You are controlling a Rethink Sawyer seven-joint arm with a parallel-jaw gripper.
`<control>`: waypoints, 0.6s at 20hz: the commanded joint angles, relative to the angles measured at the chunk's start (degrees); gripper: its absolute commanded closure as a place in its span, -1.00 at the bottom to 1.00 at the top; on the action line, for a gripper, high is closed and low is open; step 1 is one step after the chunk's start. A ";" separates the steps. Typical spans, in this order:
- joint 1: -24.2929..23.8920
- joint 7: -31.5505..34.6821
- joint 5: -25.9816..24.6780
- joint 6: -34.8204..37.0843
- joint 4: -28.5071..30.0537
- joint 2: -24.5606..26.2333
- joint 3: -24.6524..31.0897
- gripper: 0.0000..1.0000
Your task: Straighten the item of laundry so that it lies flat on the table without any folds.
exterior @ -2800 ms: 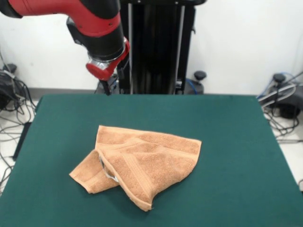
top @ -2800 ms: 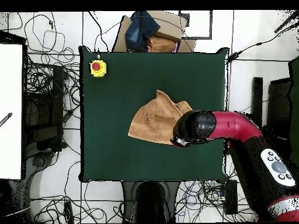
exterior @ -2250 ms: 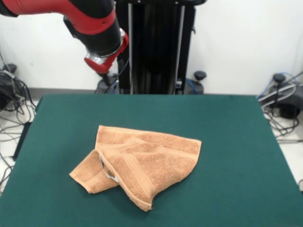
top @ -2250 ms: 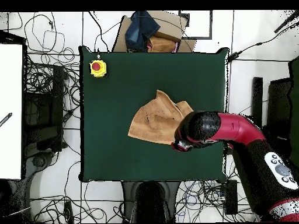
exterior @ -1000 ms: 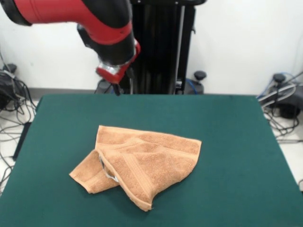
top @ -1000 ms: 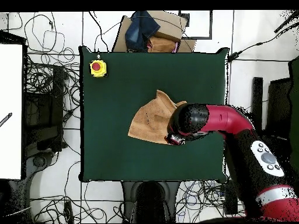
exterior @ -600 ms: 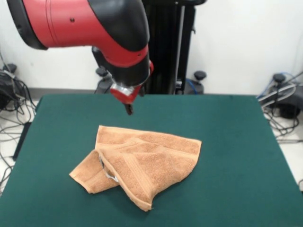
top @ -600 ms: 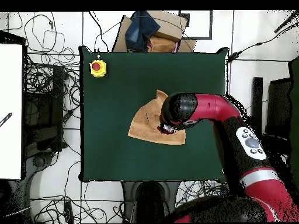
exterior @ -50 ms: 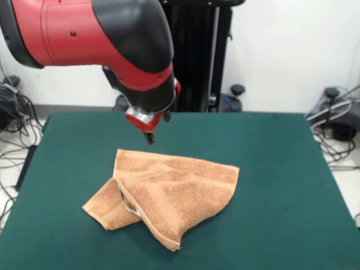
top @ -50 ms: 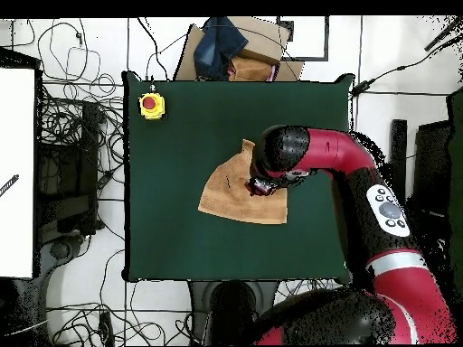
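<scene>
Fingers: above towel, state unclear (cannot tell).
Risk: pinching two layers drags the fold across tabletop.

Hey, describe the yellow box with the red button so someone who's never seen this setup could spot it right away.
In the overhead view, find the big dark green table. The yellow box sits on it in the top left corner, well apart from the peach-orange towel and the arm's pincer over it. It is the only bright yellow thing on the felt, with a round red button on top.
</scene>
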 commanded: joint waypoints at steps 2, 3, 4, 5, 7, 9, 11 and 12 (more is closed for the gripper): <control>3.01 4.93 1.16 11.57 -8.18 1.49 -1.67 -1.00; 3.16 4.88 0.91 11.56 -8.95 2.13 -1.58 -1.00; 3.41 4.96 0.70 11.70 -10.22 2.91 -1.47 -1.00; 3.67 5.04 0.49 11.84 -11.49 3.68 -1.35 -1.00; 4.21 5.00 -0.10 12.20 -14.02 5.26 -1.22 -1.00; 4.70 4.83 -0.39 12.71 -16.53 6.77 -0.96 -1.00; 5.26 3.85 -1.03 14.31 -19.13 8.75 -0.99 -1.00; 5.39 3.35 -1.43 14.68 -19.98 9.57 -1.10 -1.00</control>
